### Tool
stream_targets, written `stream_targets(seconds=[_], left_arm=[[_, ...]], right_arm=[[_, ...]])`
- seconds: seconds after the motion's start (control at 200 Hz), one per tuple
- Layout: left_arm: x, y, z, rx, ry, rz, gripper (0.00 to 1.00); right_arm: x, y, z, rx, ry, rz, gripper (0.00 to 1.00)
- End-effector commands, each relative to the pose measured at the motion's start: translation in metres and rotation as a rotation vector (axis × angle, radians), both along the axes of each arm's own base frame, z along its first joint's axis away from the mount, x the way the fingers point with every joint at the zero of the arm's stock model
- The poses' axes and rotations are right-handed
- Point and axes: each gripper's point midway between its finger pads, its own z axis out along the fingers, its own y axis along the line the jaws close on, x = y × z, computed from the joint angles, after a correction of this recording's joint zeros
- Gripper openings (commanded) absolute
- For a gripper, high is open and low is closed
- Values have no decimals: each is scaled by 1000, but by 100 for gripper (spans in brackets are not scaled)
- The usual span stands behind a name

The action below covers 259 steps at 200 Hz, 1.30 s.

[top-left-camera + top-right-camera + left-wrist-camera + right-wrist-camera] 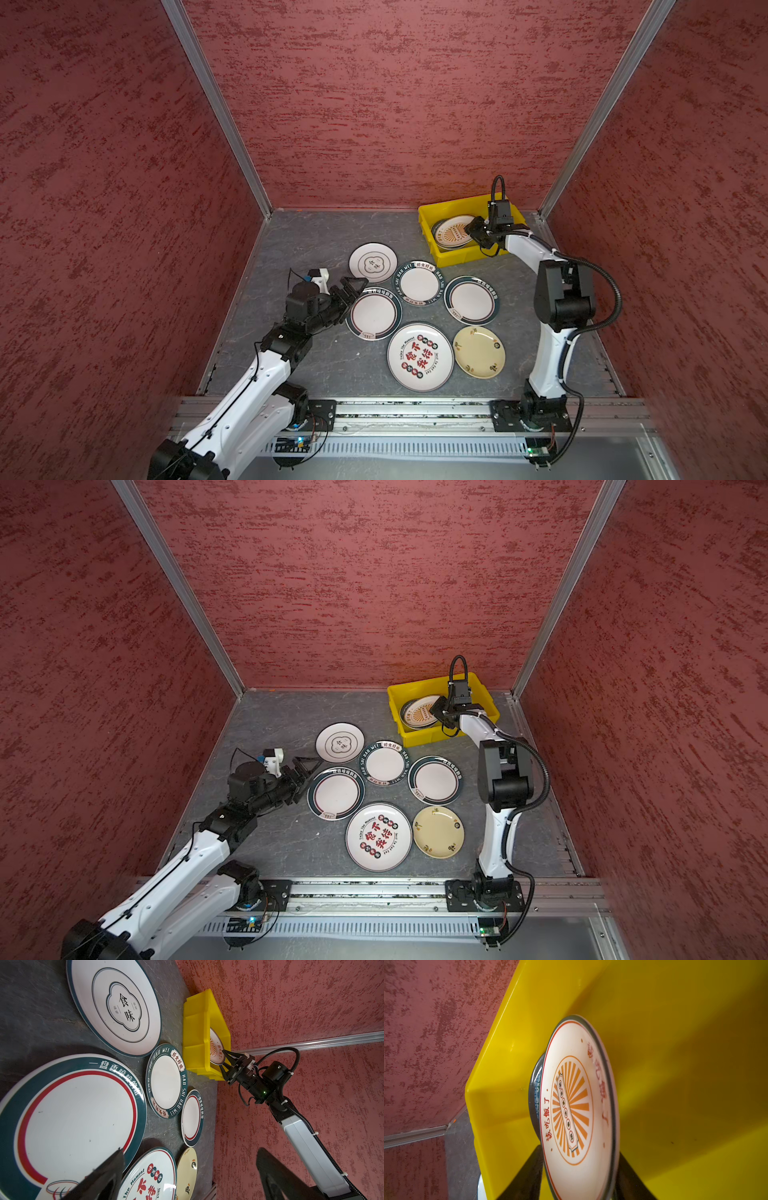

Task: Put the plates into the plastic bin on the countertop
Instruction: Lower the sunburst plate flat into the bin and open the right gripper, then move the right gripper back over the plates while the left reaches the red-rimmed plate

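Note:
The yellow plastic bin point(432, 216) point(675, 1043) stands at the back right of the countertop point(324, 232). Inside it a white plate with an orange sunburst point(453, 233) point(577, 1105) lies tilted on a dark patterned plate point(534, 1093). My right gripper point(473, 228) point(579, 1151) is open, its fingers spread to either side of the sunburst plate's rim. Several plates lie on the countertop, among them a green-rimmed one point(373, 313) point(72, 1115). My left gripper point(353, 291) point(190, 1150) hangs open at that plate's left edge, holding nothing.
Also on the countertop are a white cloud-motif plate point(372, 262), a HAO WEI plate point(419, 283), a second green-rimmed plate point(471, 300), a large red-print plate point(419, 356) and a cream-yellow plate point(478, 351). Red walls close three sides; a metal rail point(415, 409) runs along the front.

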Motion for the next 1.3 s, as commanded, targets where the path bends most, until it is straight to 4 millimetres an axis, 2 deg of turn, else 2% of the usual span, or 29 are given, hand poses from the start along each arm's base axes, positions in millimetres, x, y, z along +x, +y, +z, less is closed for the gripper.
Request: stream_targets(seconds=[0.0, 0.085, 0.346, 0.586, 0.691, 0.777, 0.807, 0.982, 1.112, 1.293], left_arm=[[4, 2, 1, -2, -8, 16, 100], [5, 2, -1, -3, -3, 15, 99], [6, -1, -3, -17, 6, 10, 99], [5, 2, -1, -13, 2, 18, 99], [5, 4, -1, -11, 1, 20, 99], [6, 5, -2, -9, 2, 22, 99], [6, 5, -2, -10, 1, 23, 99], [7, 5, -1, -15, 1, 17, 99], [6, 7, -2, -14, 9, 22, 99], [6, 9, -3, -12, 14, 30, 99]], right_arm=[[5, 1, 12, -39, -25, 36, 64], [7, 7, 12, -35, -22, 73, 70], [11, 16, 3, -131, 24, 124, 73], [18, 27, -8, -127, 62, 159, 76], [20, 30, -7, -155, 62, 178, 85], [21, 30, -5, -175, 63, 184, 98], [20, 31, -4, -185, 63, 192, 99], [18, 16, 10, -282, 50, 167, 99], [17, -1, 34, -384, -8, 127, 99], [17, -8, 59, -437, -50, 123, 99]])
